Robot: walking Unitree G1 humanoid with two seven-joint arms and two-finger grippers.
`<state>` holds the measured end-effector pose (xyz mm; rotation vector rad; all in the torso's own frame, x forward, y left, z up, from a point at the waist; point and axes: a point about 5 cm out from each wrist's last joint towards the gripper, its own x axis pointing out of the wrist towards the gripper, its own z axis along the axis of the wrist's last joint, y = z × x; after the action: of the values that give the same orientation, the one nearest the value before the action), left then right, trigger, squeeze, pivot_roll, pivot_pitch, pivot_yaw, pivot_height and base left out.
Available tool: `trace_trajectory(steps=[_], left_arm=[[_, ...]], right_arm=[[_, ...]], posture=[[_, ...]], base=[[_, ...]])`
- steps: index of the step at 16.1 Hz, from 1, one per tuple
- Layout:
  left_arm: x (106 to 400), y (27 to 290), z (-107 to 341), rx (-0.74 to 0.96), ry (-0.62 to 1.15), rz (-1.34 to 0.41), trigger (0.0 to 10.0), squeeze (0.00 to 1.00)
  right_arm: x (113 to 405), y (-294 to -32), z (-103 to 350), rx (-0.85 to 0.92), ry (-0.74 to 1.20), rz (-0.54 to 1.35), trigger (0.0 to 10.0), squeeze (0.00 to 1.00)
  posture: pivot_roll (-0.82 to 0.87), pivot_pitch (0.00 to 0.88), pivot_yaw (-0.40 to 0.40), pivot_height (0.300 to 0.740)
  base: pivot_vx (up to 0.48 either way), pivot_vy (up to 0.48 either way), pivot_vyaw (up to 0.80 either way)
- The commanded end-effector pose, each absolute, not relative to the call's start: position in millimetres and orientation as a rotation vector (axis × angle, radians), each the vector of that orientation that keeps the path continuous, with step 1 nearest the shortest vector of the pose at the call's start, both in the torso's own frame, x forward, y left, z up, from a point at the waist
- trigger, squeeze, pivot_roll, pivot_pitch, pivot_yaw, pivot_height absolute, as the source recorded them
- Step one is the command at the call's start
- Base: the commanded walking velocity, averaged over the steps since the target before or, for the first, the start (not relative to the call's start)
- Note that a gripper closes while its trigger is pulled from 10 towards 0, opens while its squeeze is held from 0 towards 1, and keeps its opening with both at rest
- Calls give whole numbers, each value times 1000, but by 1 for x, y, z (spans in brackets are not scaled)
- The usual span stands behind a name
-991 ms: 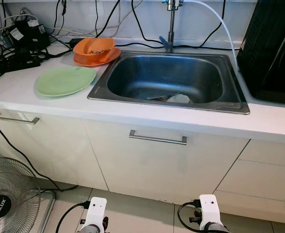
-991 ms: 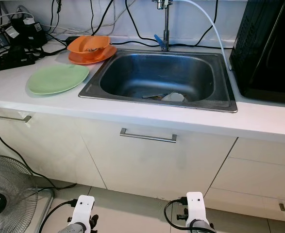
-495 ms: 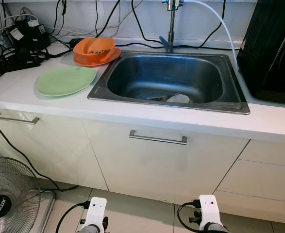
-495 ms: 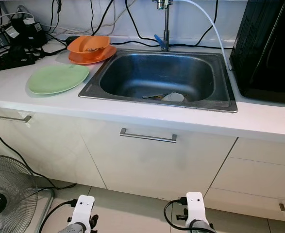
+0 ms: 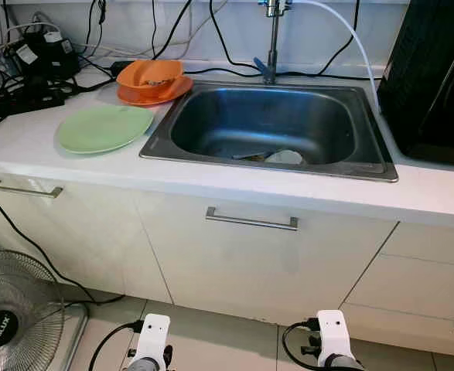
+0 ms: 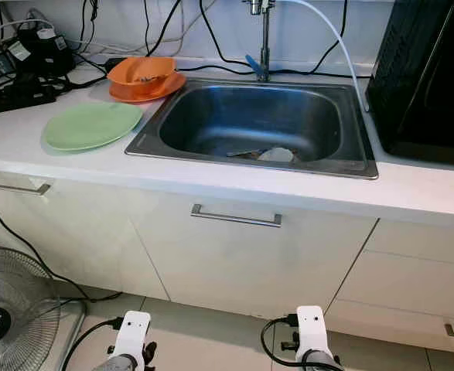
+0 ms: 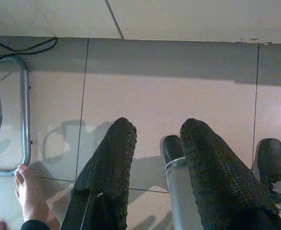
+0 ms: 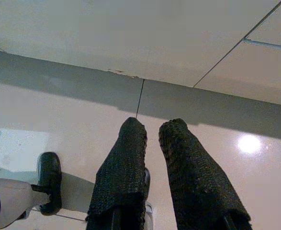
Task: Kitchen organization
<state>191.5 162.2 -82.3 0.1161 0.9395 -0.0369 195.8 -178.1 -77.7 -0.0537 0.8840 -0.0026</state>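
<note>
Stainless-steel square sink [image 5: 211, 151] holds some unsorted white scraps [image 5: 283, 157], the round pale-green plate [image 5: 103, 128] and orange bowl [image 5: 149, 75] sit on the white desk [image 5: 234, 182], and both left claw [image 7: 157, 143] and right claw [image 8: 152, 139] hang empty, slightly parted, so organizing looks unstarted.

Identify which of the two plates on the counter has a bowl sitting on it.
The orange plate, beside the sink's back left corner, carries the orange bowl. The green plate, nearer the counter's front edge, lies bare.
</note>
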Motion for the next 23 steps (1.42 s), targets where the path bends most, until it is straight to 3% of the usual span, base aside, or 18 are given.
trace_trajectory(steps=[1, 23], left_arm=[[187, 166, -84, 120, 953, -22, 10000, 0], [187, 167, -84, 125, 953, -21, 10000, 0]], right_arm=[[191, -176, -81, -52, 908, 1, 10000, 0], [191, -175, -81, -48, 907, 5, 10000, 0]], posture=[[41, 0, 60, 740], [47, 0, 61, 740]], base=[[0, 0, 0], [0, 0, 0]])
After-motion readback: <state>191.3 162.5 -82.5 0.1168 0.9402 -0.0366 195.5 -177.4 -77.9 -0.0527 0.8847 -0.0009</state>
